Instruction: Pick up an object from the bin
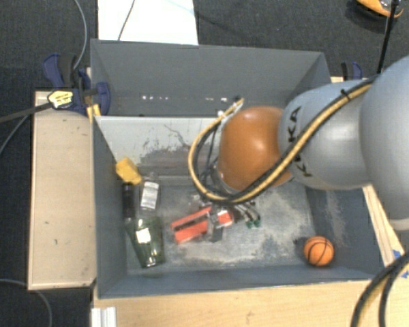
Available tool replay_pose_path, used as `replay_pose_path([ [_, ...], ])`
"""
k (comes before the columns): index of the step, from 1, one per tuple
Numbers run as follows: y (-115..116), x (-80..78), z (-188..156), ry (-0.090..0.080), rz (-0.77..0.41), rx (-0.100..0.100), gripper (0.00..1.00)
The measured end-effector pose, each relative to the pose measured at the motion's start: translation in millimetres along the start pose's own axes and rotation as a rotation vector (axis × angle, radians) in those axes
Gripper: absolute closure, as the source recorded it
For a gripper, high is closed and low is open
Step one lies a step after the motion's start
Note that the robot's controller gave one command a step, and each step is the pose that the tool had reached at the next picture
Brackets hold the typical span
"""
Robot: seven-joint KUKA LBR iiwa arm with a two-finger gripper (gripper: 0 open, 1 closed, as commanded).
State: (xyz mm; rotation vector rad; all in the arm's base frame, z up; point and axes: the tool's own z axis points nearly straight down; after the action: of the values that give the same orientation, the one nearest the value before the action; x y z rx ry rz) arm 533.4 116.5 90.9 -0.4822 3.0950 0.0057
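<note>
Red-orange and glossy, a long flat plastic piece [188, 230] lies on the scuffed floor of the grey metal bin [204, 80], near the middle and a little toward the front wall. Its long axis runs from lower left to upper right at a shallow slant. The left end is broad and blunt; the right end disappears under the gripper [217, 227], whose dark tip is down on that end. Whether the gripper is apart, together or clamped on the piece cannot be told, because the smooth rounded orange wrist cover [249, 148] and looped black-and-yellow cables [203, 157] hang over it. To the left lies a dark green glass bottle [144, 240] with a black top, neck pointing to the back, with a small clear labelled packet [149, 196] just beside it. A small orange basketball [319, 251] sits well apart in the front right corner.
</note>
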Motion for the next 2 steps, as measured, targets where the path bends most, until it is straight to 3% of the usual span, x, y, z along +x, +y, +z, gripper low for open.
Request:
replay_pose_path([
  [1,-8,-22.5,9,-0.001,-0.035,0.0,1.0],
  [2,7,-53.3,18,-0.001,-0.051,0.002,1.0],
])
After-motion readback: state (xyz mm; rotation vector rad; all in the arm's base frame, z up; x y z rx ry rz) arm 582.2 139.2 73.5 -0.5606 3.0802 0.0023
